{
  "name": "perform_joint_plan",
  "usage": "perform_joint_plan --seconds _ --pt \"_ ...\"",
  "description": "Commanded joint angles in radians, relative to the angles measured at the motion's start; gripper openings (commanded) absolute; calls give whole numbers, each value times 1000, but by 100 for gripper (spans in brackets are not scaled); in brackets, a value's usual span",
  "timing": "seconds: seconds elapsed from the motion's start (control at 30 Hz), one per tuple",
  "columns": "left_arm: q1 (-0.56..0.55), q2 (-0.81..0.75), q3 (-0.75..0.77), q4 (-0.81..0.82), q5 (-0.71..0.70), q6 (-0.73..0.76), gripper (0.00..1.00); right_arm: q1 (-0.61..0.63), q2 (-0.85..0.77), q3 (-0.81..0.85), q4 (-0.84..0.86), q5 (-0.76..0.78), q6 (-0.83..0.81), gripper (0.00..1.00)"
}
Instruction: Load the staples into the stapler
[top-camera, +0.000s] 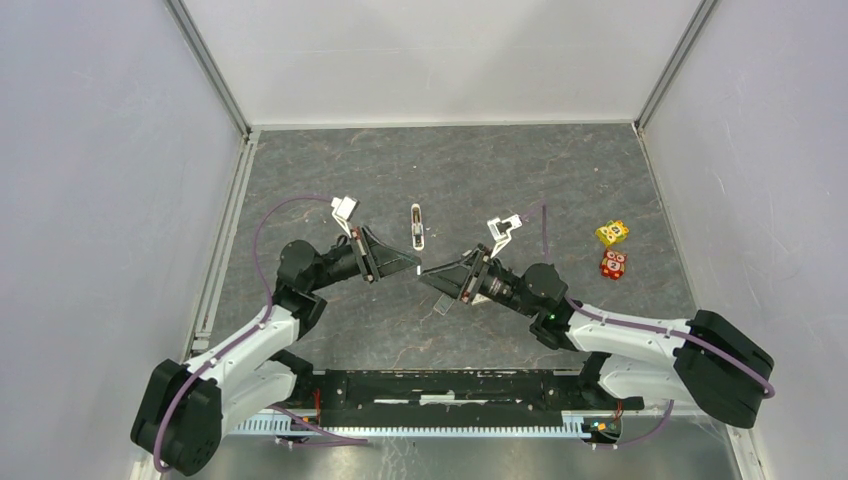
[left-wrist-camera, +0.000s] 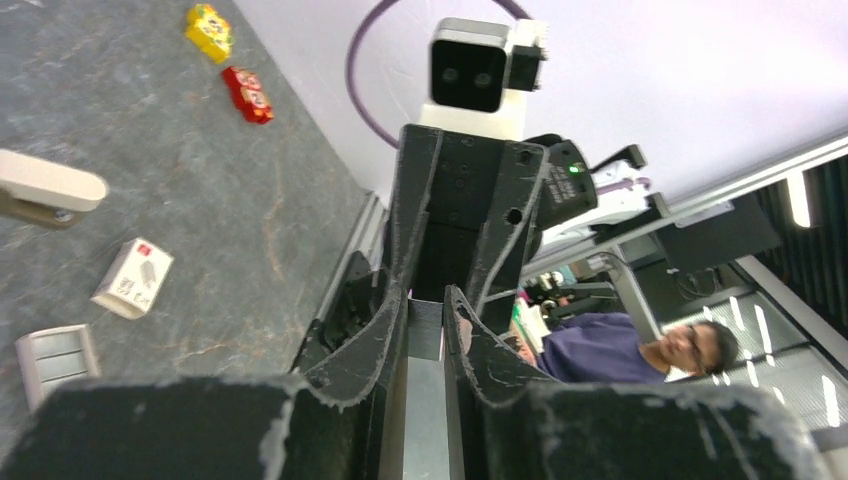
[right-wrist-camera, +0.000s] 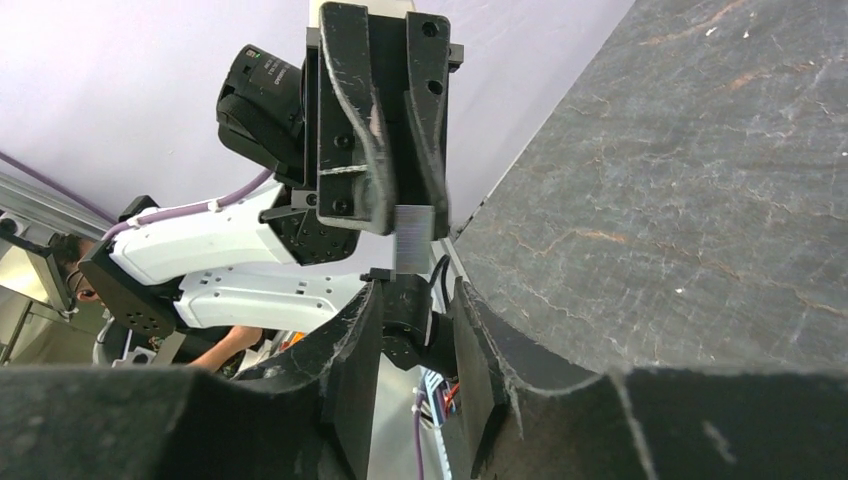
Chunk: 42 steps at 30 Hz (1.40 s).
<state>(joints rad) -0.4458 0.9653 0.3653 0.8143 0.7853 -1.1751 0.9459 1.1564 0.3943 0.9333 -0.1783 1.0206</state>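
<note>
My two grippers meet tip to tip above the middle of the table. The left gripper (top-camera: 413, 267) is shut on the staples (right-wrist-camera: 413, 235), a short grey metal strip that sticks out past its fingertips in the right wrist view. The right gripper (top-camera: 427, 273) faces it; its jaws (right-wrist-camera: 415, 292) stand a little apart just below the strip, with nothing between them. The stapler (top-camera: 417, 225), beige and lying on the table behind the grippers, also shows in the left wrist view (left-wrist-camera: 50, 186). The small whitish staple box (left-wrist-camera: 133, 278) and its clear lid (left-wrist-camera: 57, 355) lie beside it.
A yellow cartoon-face cube (top-camera: 612, 232) and a red one (top-camera: 613, 265) sit at the right. A purple cable (top-camera: 543, 228) hangs near the right arm. Light walls close off the back and both sides.
</note>
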Motion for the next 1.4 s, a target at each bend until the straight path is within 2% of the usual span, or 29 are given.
perform_joint_plan --seconds 0.0,0.17,0.33,0.43,0.53,0.73,1.03,1.2,1.37 --pt "-4 -25 38 -162 -50 129 22 -4 -40 -28 -13 27 -14 39" --pt "-4 -45 125 -502 -164 348 21 -4 -108 -76 -76 64 -35 43" --pt "-5 4 265 -923 -398 562 19 -3 -235 -109 -229 152 -89 43" --pt "-5 82 352 -1087 -558 634 20 -3 -298 -72 -408 214 -153 43" --pt "-6 184 418 -1193 -695 666 20 -2 -349 -62 -492 255 -193 43" --pt "-21 439 570 -1322 -916 717 20 -3 -419 -30 -621 310 -257 44" --pt "-114 738 731 -1376 -1105 733 20 -3 -501 16 -750 357 -347 46" --pt "-156 801 742 -1372 -1123 721 23 -3 -552 5 -785 392 -368 47" --pt "-162 829 726 -1362 -1090 723 34 -3 -566 -6 -808 405 -375 48"
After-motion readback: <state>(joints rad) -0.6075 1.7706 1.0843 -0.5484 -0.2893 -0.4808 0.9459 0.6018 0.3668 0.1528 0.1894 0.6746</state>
